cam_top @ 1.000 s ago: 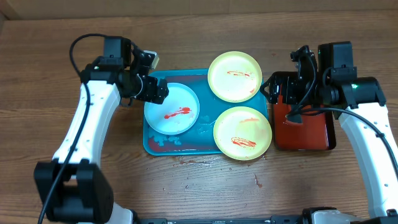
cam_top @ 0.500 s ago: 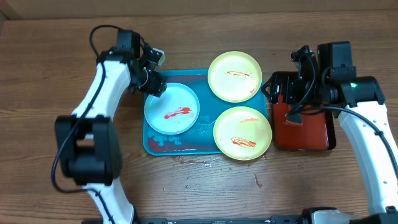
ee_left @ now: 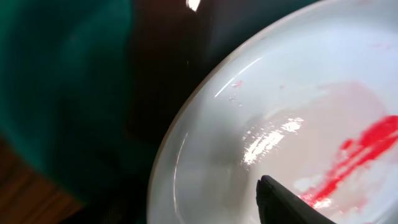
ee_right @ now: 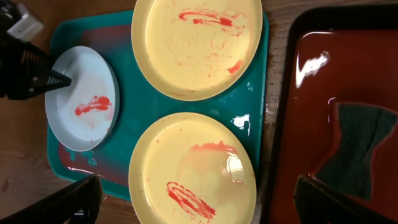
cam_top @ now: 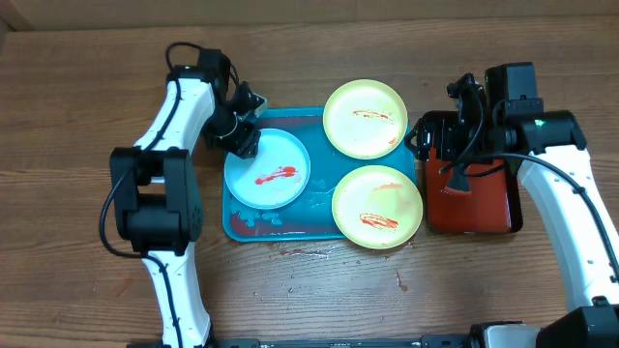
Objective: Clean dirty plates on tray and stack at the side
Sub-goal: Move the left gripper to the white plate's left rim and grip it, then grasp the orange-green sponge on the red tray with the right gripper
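1. Plates: the blue-white plate (cam_top: 268,168) lies at the left in the turquoise tray (cam_top: 237,228). The upper yellow-green plate (cam_top: 365,118) and the lower yellow-green plate (cam_top: 377,207) overhang the tray's rim.
2. Left gripper (cam_top: 242,141): at the blue-white plate's upper-left edge; jaws open, but how wide cannot be told.
3. Right gripper (cam_top: 432,138): spread wide above the red tray (cam_top: 484,208), at its left edge.

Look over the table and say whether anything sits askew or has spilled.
The far yellow-green plate overhangs the tray at its far rim, and the near yellow-green plate overhangs its right near corner. Red drips lie on the table in front of the tray.
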